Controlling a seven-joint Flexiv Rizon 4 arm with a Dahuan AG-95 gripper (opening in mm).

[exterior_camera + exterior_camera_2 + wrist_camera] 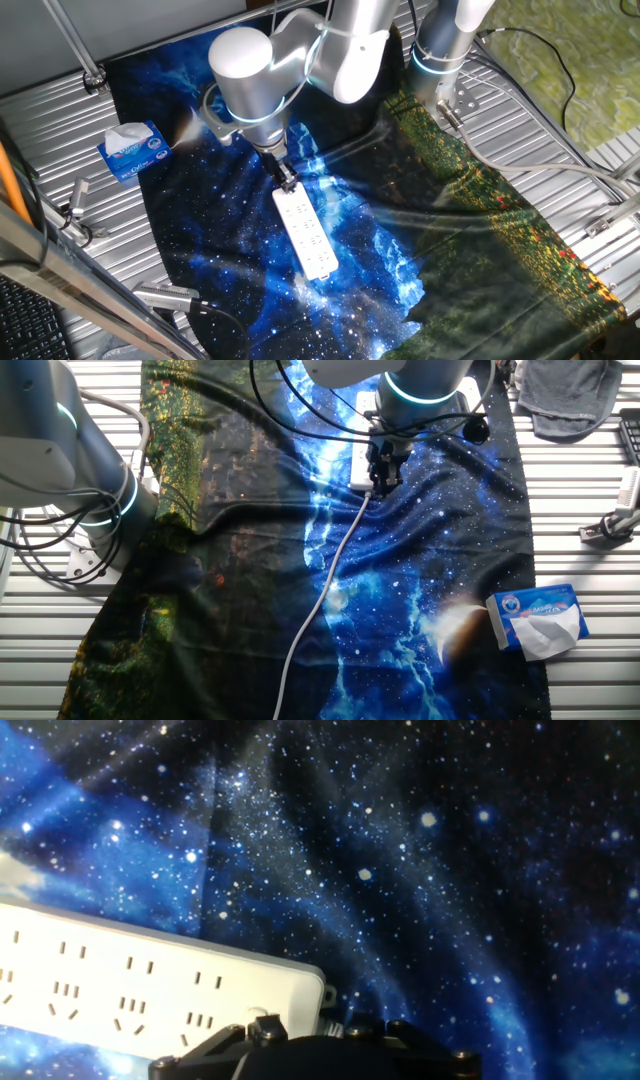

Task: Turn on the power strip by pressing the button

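Observation:
The white power strip [307, 235] lies on the starry blue cloth, with its corded end toward the arm. It also shows in the hand view [130, 985] and, partly hidden, in the other fixed view [359, 466]. Its thin white cord [322, 585] runs away across the cloth. My gripper [287, 183] stands right over the strip's corded end, its dark fingertips down at the strip's surface. In the hand view the button [262, 1017] is a small raised edge, mostly hidden behind the gripper's black body [310, 1055]. The fingertips are apart.
A blue-and-white tissue box [133, 150] sits at the cloth's edge, also in the other fixed view [540, 620]. A second arm's base [95, 500] stands beside the cloth. A grey rag [570, 395] and metal clamps [75, 210] lie on the slatted table.

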